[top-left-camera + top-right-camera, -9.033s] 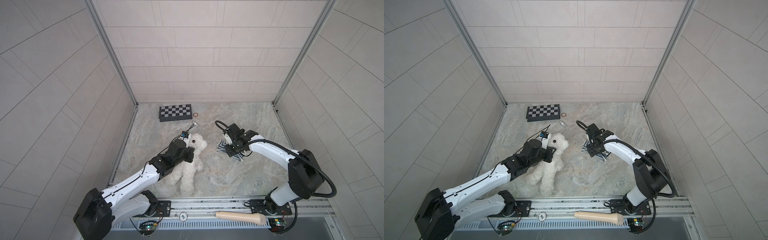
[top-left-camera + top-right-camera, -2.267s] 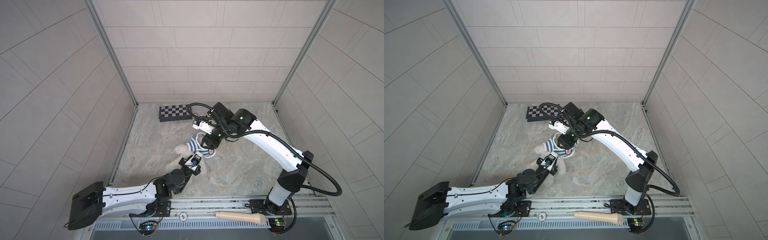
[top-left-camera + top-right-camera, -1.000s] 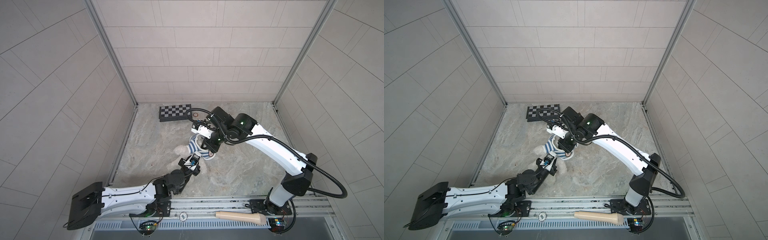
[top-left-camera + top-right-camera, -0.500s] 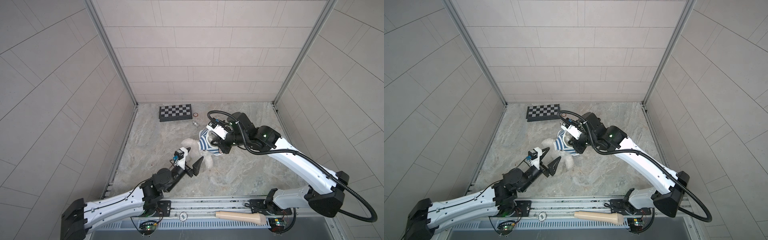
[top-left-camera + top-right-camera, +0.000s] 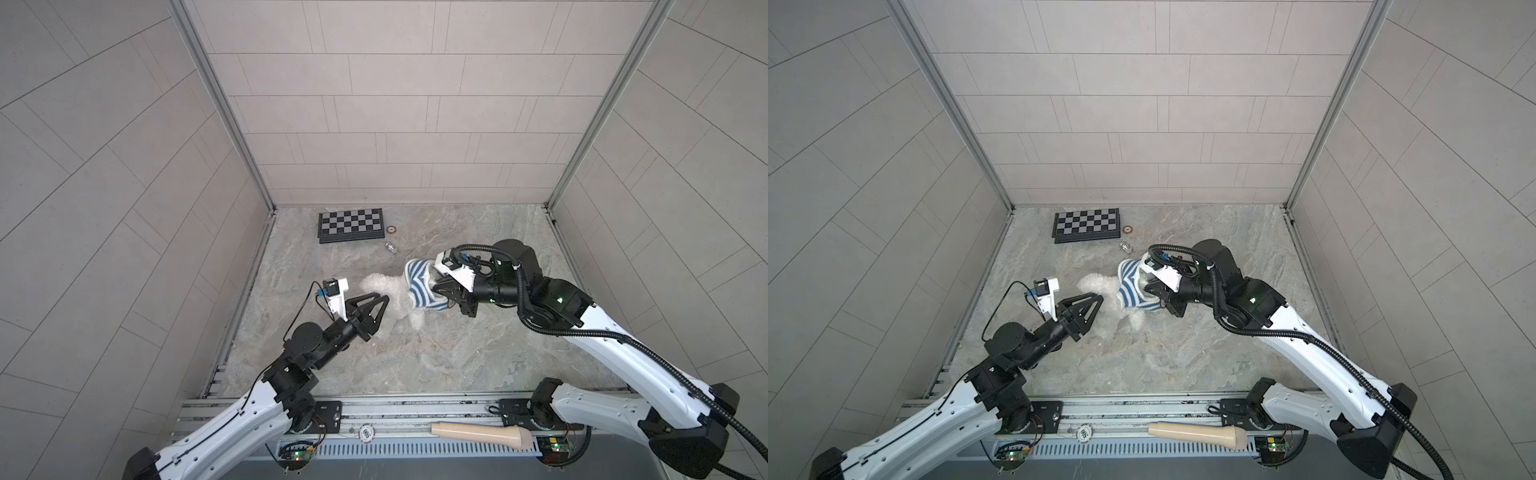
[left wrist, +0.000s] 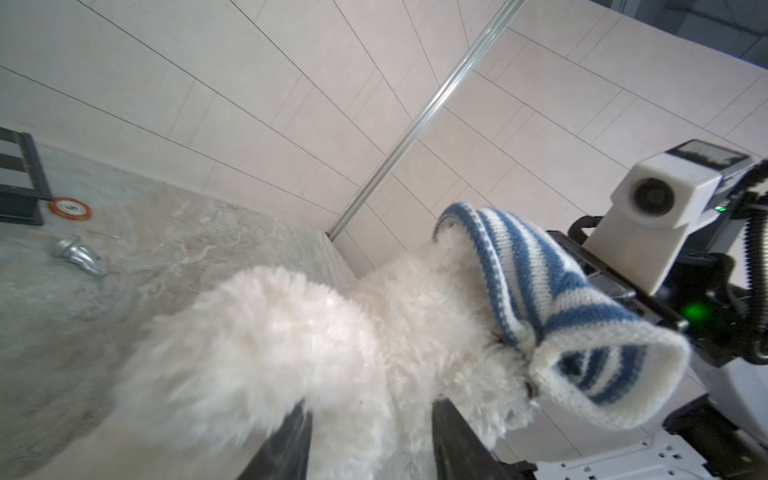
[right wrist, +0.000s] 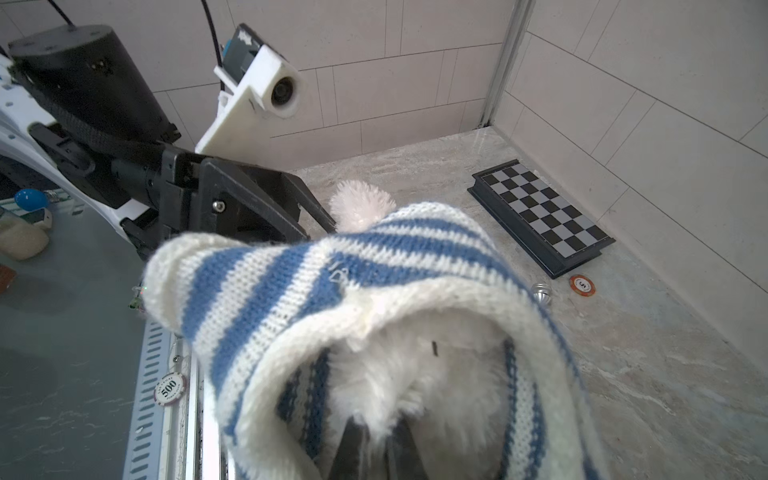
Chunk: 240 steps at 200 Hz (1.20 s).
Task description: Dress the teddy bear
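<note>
Near the middle of the table (image 5: 415,357), the right end effector (image 5: 444,291) pinches white fur inside the striped sweater (image 5: 417,284) partway over the teddy bear (image 5: 384,284), the left end effector (image 5: 384,298) straddles its fur, gripping or not I cannot tell, and next the sweater needs pulling down.

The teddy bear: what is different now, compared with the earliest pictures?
The striped sweater, then flat on the floor, has been pulled over the head end of the teddy bear by the right gripper, which is shut on white fur inside the sweater's opening. The bear has turned, head toward the right arm. The left gripper left the bear's body and now points at its legs; its grip is unclear. The chessboard stayed.
</note>
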{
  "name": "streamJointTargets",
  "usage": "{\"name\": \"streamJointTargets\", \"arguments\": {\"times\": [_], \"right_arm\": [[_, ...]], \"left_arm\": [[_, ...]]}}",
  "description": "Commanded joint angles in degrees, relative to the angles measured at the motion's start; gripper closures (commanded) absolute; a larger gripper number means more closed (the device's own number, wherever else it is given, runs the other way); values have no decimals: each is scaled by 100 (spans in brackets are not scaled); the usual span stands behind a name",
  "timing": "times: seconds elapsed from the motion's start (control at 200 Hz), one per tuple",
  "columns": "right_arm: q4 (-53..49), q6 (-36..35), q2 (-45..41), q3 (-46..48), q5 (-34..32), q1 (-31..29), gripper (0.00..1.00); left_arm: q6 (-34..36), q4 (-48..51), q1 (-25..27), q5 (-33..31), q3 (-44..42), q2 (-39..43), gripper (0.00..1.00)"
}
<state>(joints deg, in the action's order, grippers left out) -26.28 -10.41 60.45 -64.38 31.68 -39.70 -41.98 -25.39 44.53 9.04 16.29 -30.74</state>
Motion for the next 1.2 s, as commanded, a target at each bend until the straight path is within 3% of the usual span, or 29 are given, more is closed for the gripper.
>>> {"name": "streamJointTargets", "arguments": {"times": [0.0, 0.25, 0.731, 0.866, 1.061, 1.196], "right_arm": [[629, -553, -210, 209, 259, 4, 100], [923, -871, -313, 517, 429, 0, 100], [1034, -1057, -399, 688, 690, 4, 100], [968, -1093, -371, 648, 681, -2, 100], [845, -1182, -402, 611, 580, 5, 100], [755, -1300, -445, 598, 555, -16, 100]], "left_arm": [[-487, -480, -24, 729, 292, -119, 53], [-706, -727, -32, 1288, 604, -587, 54], [-876, -1317, -31, 1271, 813, -1168, 66], [-848, -1334, -24, 1267, 848, -1182, 74], [-791, -1165, -29, 1200, 810, -1006, 100], [-592, -707, -24, 1043, 914, -790, 100]]}}
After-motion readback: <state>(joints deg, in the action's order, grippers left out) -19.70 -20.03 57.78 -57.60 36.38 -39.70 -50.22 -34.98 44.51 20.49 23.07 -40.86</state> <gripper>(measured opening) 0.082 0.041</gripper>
